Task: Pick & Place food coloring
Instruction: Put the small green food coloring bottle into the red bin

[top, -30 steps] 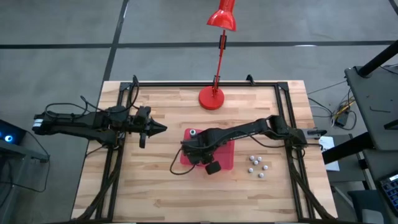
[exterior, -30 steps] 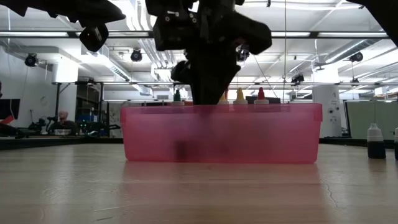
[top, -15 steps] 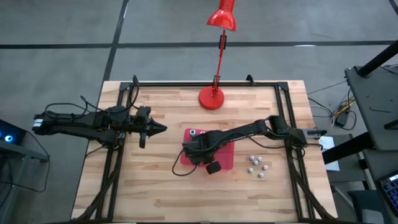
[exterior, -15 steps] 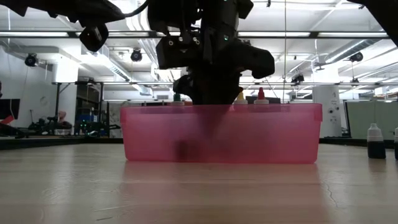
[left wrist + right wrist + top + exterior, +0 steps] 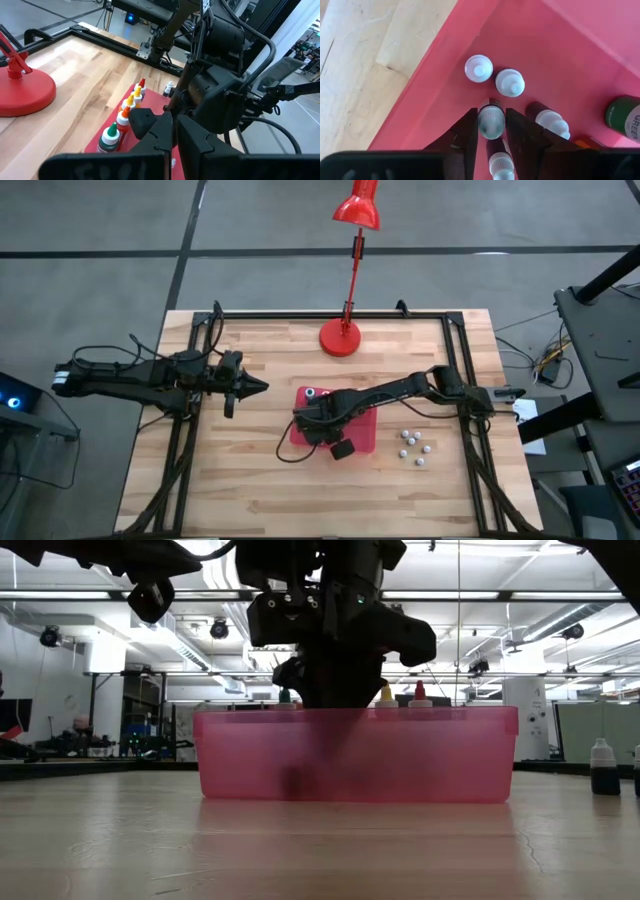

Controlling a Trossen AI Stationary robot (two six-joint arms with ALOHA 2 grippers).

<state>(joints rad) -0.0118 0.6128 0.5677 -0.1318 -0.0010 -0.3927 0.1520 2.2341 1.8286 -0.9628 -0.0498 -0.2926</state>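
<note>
The red tray [image 5: 365, 435] lies mid-table. Small bottles with green, orange, yellow and red caps [image 5: 131, 102] stand in a row along one of its walls. My right gripper [image 5: 491, 114] reaches down into the tray's left part [image 5: 318, 426] and is slightly open around a small dark bottle with a white cap [image 5: 491, 125]. More white-capped bottles [image 5: 479, 67] stand on the tray floor around it. My left gripper [image 5: 262, 387] waits shut above the table, left of the tray, pointing at it. My right gripper has the white-capped bottle loosely between the two fingers. The fingers come from above, pointing down. The bottle stands upright between them inside the tray [image 5: 560, 45]. Whether its base touches the tray floor, I cannot tell.
Several more white-capped bottles [image 5: 413, 447] stand on the table right of the tray; two show in the low view [image 5: 602, 768]. A red lamp stands on its round base [image 5: 340, 338] at the far edge. Black rails [image 5: 180, 430] run along the table's sides.
My right gripper has moved down a little into the tray, then stayed still.
</note>
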